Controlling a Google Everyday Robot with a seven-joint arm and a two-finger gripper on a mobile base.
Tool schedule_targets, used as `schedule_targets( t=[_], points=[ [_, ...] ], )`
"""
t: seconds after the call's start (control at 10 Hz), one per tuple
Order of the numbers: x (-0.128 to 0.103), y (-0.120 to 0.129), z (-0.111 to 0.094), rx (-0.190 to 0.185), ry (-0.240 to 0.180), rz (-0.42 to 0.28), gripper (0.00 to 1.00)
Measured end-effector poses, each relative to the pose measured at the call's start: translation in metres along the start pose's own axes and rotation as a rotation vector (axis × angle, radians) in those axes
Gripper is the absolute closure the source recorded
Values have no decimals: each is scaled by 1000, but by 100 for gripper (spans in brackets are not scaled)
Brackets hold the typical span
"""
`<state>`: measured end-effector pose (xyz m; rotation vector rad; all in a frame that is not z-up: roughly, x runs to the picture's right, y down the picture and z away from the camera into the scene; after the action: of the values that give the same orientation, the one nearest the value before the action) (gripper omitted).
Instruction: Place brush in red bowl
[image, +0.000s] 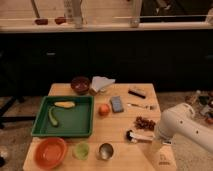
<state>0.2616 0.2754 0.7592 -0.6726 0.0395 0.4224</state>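
The brush (139, 136) lies on the wooden table (125, 155) at the right front, its dark head to the left and its white handle running right under my arm. My gripper (158, 140) is at the end of the white arm (182, 125), right over the handle's right end. The red bowl (49, 152) stands at the table's front left corner, far from the gripper, with nothing in it.
A green cup (81, 150) and a metal cup (105, 151) stand right of the red bowl. A green tray (62, 133) holds a yellow and a green item. Behind are a maroon bowl (80, 84), white cloth (100, 83), orange fruit (104, 109), blue-grey sponge (117, 104), black bar (137, 92), silver utensil (140, 106) and a dark red heap (145, 123).
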Motion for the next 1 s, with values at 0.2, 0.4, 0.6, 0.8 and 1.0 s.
schedule_targets(
  t=[0.2, 0.4, 0.6, 0.8, 1.0],
  points=[
    [-4, 5, 11, -16, 9, -2, 20],
    [-11, 9, 19, -28, 13, -5, 20],
    [-15, 9, 22, -33, 12, -5, 20],
    [-18, 6, 27, -43, 7, 0, 20],
    [-15, 4, 35, -59, 7, 8, 20]
  ],
)
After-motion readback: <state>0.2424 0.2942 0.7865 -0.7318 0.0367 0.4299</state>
